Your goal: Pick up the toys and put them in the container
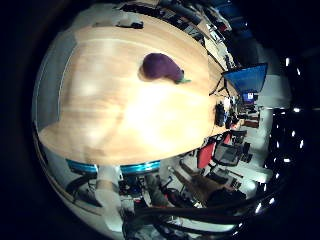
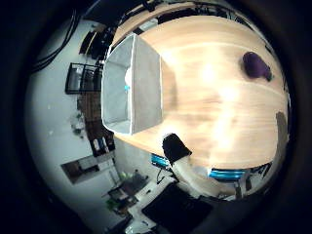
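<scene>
Resting on the wooden table [image 1: 125, 115], purple eggplant toy [image 1: 161, 67], well apart from grey container [image 2: 132, 85]; robot hand [image 2: 187, 165] grasp state unclear.

The robot hand [image 2: 183, 163] shows a rounded black fingertip on a smooth white finger segment.

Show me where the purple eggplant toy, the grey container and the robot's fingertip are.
Eggplant toy [image 1: 161, 66], little finger side view, purple body.
Container [image 2: 146, 87], thumb side view, outer wall.
Fingertip [image 2: 174, 147], thumb side view, black pad.
</scene>
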Controlling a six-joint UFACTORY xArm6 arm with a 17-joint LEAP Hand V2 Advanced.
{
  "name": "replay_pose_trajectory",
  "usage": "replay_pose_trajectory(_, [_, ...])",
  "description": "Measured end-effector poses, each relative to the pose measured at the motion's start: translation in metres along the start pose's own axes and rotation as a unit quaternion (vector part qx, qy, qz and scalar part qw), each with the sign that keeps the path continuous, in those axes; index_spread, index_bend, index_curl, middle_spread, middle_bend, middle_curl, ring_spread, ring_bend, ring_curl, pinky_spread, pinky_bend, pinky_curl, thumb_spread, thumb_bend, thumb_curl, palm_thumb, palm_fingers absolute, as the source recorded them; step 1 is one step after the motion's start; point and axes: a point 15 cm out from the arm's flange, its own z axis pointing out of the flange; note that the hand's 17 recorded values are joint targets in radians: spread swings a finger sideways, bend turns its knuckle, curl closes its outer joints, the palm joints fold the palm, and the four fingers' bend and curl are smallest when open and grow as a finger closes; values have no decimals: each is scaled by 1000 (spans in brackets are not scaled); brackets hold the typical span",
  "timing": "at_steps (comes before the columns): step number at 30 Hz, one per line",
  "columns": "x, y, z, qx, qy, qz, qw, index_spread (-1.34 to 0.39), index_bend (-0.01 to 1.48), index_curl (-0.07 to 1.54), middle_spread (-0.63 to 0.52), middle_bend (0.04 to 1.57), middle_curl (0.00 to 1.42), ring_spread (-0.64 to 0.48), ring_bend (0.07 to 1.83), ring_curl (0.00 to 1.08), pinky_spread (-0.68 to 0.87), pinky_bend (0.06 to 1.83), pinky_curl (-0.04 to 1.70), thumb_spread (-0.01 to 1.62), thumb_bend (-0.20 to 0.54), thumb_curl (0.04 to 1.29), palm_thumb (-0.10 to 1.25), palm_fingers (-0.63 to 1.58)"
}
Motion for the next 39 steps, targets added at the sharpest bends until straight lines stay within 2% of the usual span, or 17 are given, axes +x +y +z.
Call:
replay_pose_trajectory(19, [3,-1,1,2,4,-2,1000,-481,165,287,-170,194,332,-23,370,252,415,642,209,977,-29,295,343,193])
replay_pose_trajectory(26, [8,3,21,-25,-1,2,1000,-480,163,285,-169,192,332,-28,374,253,414,639,210,977,-29,295,343,197])
replay_pose_trajectory(39, [82,-34,9,-16,7,51,999,-480,160,279,-171,198,337,-29,387,254,421,650,212,972,-29,296,354,204])
